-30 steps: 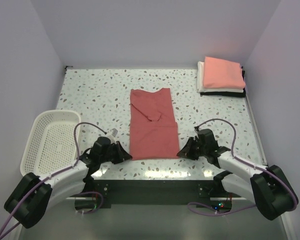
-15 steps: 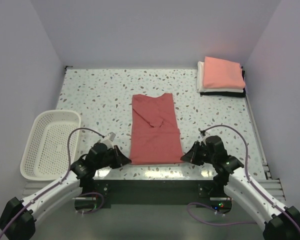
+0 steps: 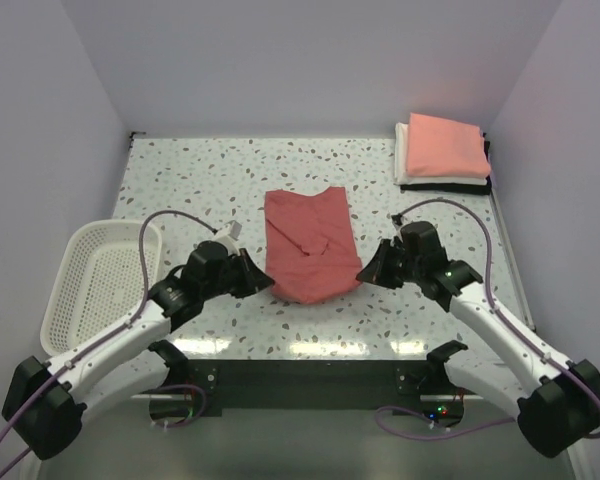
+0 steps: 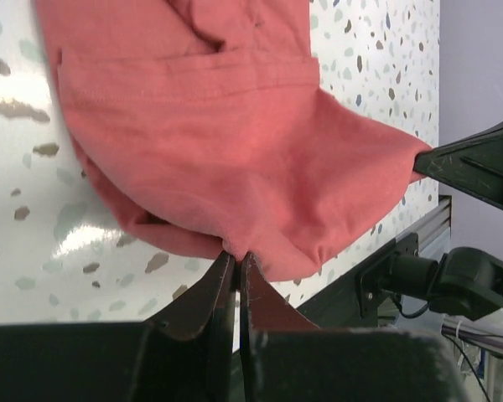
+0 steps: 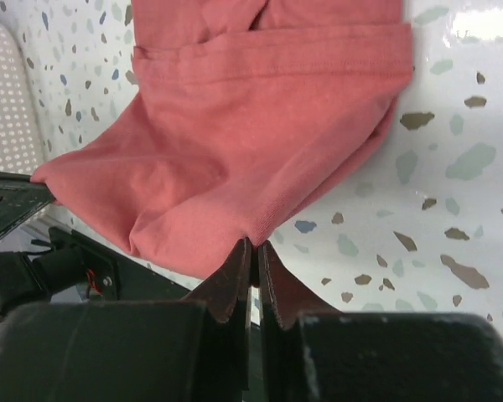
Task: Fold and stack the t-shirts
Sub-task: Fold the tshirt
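Red shirt (image 3: 305, 245) held up by its near corners
Left fingers (image 4: 214, 291) and right fingers (image 5: 230, 280) each pinch one corner above the counter (image 3: 180, 190)

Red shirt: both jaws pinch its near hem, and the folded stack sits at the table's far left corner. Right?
Not quite. The stack sits at the table's far right corner, as the top view shows. The rest holds: both jaws pinch the near hem of the red shirt, clear in the two wrist views.
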Controlling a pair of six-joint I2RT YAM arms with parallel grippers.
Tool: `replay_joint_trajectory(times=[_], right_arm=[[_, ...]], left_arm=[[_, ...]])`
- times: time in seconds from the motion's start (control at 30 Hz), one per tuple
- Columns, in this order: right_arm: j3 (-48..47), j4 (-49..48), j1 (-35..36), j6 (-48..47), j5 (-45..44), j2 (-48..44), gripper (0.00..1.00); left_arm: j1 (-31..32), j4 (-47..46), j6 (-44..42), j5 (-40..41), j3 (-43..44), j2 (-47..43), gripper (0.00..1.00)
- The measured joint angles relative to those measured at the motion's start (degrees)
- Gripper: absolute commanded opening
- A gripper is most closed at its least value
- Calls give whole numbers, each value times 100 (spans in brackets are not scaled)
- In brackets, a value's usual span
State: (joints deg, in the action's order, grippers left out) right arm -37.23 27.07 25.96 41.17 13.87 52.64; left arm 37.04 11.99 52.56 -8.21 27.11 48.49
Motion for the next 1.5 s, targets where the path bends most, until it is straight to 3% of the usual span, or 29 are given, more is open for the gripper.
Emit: replay_joint_trajectory(times=[0.4,0.87,0.97,1.03,1.07,1.17,1.33,1.43,1.5], right_arm=[[-2157,-457,-520,-177,-68,2885,0],[-6015,-728,-1292,-107,612,6723,0],[-6970,-929,-1368,-50,776,7602,14],[-7694,-964,-1408,7,885,8231,28],[-8008,-994,-1423,22,929,8511,40],[-8813,-990,-1469,11,1001,9162,54],[-9112,-1005,-1532,-48,1010,9361,60],[-8793,-1102,-1558,-160,920,9136,61],[-8338,-1141,-1556,-267,802,8824,63]], left_arm=[[-1346,-800,-269,-608,1770,2697,0],[-2520,-1421,-271,-1705,5265,6413,0],[-2732,-1537,-267,-1926,5969,7197,0],[-2879,-1687,-264,-2070,6310,7676,1],[-2951,-1764,-262,-2144,6424,7882,1],[-3154,-1891,-260,-2321,6664,8327,2],[-3475,-2199,-203,-2527,6671,8459,10],[-3639,-2459,-205,-2594,6664,8456,31],[-3744,-2658,-168,-2605,6546,8424,33]])
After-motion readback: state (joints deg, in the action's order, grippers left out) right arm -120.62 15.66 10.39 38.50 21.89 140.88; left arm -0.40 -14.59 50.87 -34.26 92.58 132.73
